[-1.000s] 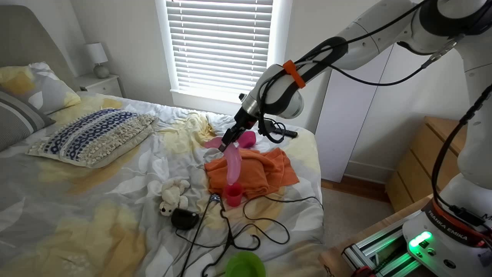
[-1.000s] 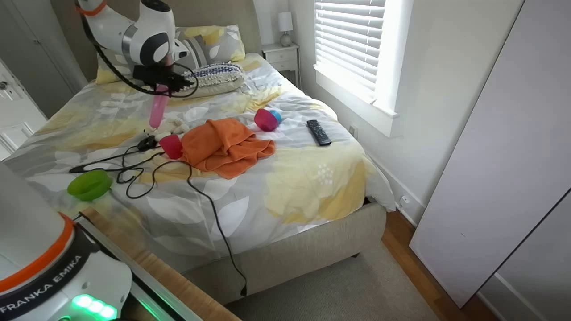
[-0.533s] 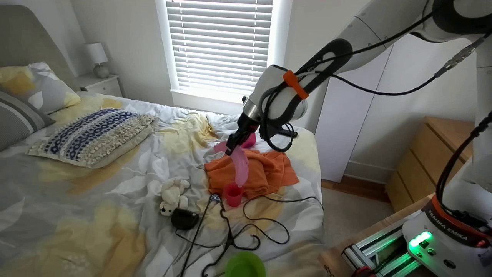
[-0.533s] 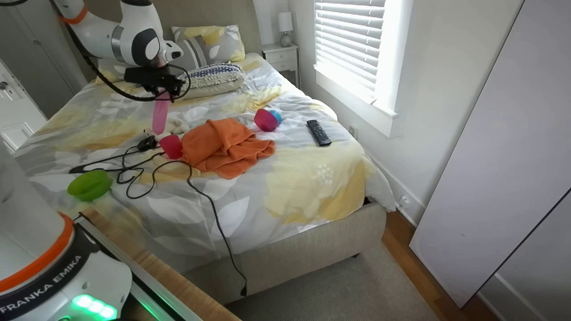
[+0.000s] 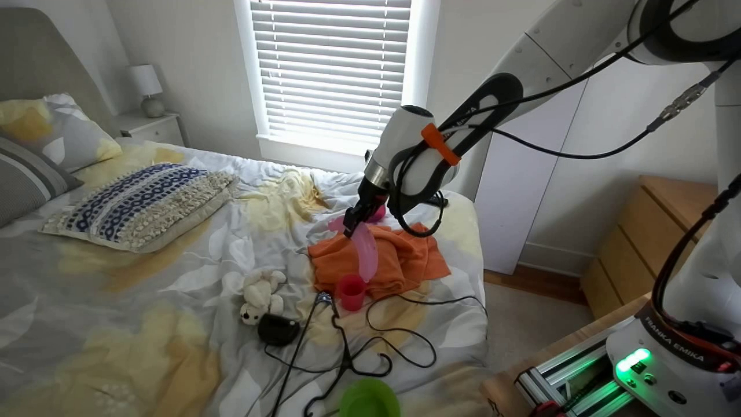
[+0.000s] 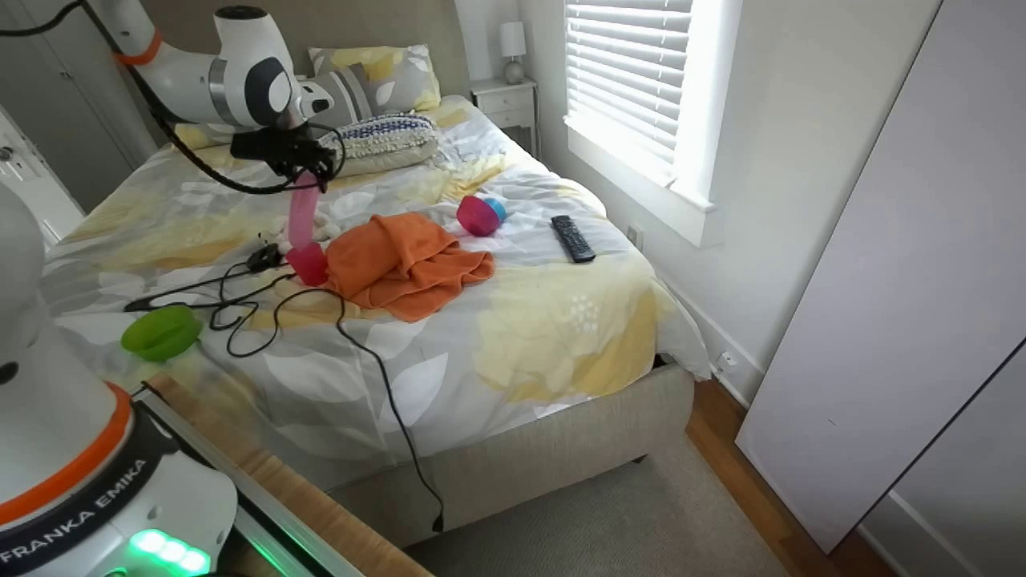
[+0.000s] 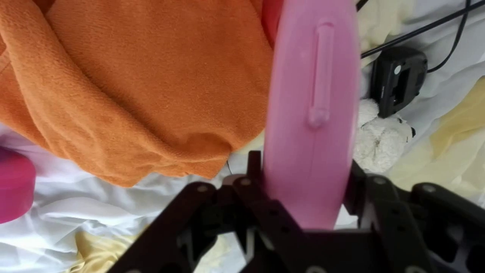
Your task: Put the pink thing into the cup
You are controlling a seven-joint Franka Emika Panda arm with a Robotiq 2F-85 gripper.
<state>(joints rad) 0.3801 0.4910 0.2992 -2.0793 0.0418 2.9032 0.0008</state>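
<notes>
Tool [image 7: 305, 176]: black, clasping the long curved pink plastic piece [image 7: 314, 94].
Pink piece: aloft, tip near the round red cup [image 5: 351, 296], contact hard to judge.
Cup: on the patterned fabric surface [image 5: 173, 318], beside the rumpled orange towel [image 5: 402, 258].

In an exterior view, the cup [image 5: 351, 295] is set on the bed [image 5: 145, 330]. Directly behind it and reaching to its right, the towel [image 5: 402, 260] is laid; beyond, the container [image 6: 478, 216] and, farther right, the remote [image 6: 572, 239] are placed. To the cup's left are laid the plush toy [image 5: 261, 292] and, nearer the front, the box [image 5: 279, 329]. Before the cup lies the hanger [image 5: 347, 360]; farther before it, the bowl [image 5: 370, 399] is set. Near the cup's rim, the lower end of the held object [image 5: 366, 255] is suspended from the gripper [image 7: 305, 170]; whether over the opening cannot be told.
</notes>
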